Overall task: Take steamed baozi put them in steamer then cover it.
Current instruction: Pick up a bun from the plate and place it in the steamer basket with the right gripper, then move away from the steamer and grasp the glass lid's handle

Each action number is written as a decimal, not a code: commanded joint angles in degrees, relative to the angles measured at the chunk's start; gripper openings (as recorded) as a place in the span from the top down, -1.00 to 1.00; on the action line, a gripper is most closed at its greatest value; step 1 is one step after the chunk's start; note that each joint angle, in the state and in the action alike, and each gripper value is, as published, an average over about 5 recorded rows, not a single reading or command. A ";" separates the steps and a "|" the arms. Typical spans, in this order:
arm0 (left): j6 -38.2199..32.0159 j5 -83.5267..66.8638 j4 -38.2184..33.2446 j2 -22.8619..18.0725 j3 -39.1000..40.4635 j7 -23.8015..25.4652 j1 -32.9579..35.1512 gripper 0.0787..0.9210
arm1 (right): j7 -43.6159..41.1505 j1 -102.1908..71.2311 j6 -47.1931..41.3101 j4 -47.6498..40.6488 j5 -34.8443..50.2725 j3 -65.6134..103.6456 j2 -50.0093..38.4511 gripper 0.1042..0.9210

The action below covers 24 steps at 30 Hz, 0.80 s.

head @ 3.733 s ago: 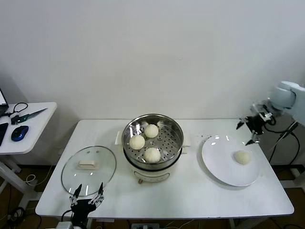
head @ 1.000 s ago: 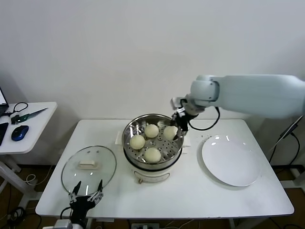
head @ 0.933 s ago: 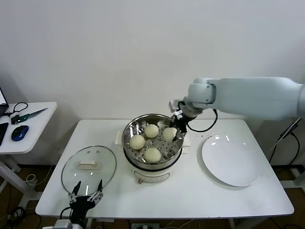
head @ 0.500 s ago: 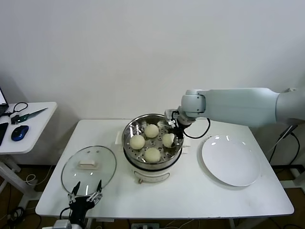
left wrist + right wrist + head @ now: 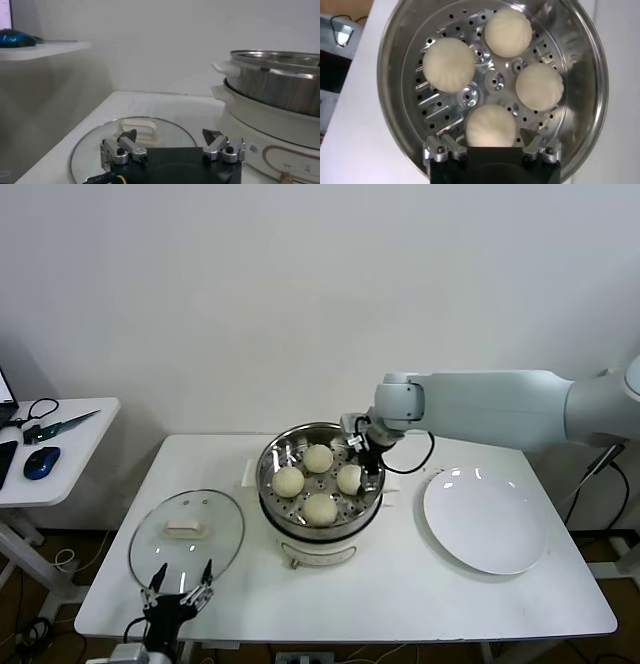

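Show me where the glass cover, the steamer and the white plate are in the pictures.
cover (image 5: pixel 186 533): head view, on its glass beside the handle.
steamer (image 5: pixel 372 456): head view, on its steel wall.
white plate (image 5: pixel 485 521): head view, on its bare middle.

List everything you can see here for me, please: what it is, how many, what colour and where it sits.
steamed baozi: four, cream-white, all inside the steamer.
steamer: one, shiny steel on a white base, middle of the table.
cover: one, clear glass with white handle, flat on the table left of the steamer.
plate: one, white, bare, right of the steamer.
table: one, white.
side table: one, white, far left, holding a blue mouse.
right gripper: jaws open over the steamer's right side.
left gripper: jaws open, at the near edge by the cover.
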 commanded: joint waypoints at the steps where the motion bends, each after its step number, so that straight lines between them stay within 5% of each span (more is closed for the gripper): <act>1: 0.12 -0.04 -0.09 0.02 -0.10 -0.12 -0.01 -0.77 | -4.07 4.42 2.32 0.96 5.38 3.57 -5.25 -0.76; 7: 1.16 -0.67 -0.36 0.19 0.00 -1.65 -0.09 -0.77 | 15.01 0.51 -0.74 5.65 16.28 17.74 -18.09 -0.76; 14: 1.43 -0.95 -0.69 0.80 0.62 -2.58 -0.83 -0.77 | 37.21 -24.04 3.38 11.81 9.95 45.51 -34.53 -0.76; 19: -0.19 0.11 -1.40 1.97 0.58 0.44 -0.80 -0.77 | 42.10 -56.75 5.04 15.68 2.13 78.37 -40.83 -0.76; 24: -2.39 0.32 -1.06 2.46 0.32 0.63 -1.49 -0.77 | 41.93 -95.42 9.37 20.17 -7.16 116.00 -38.10 -0.76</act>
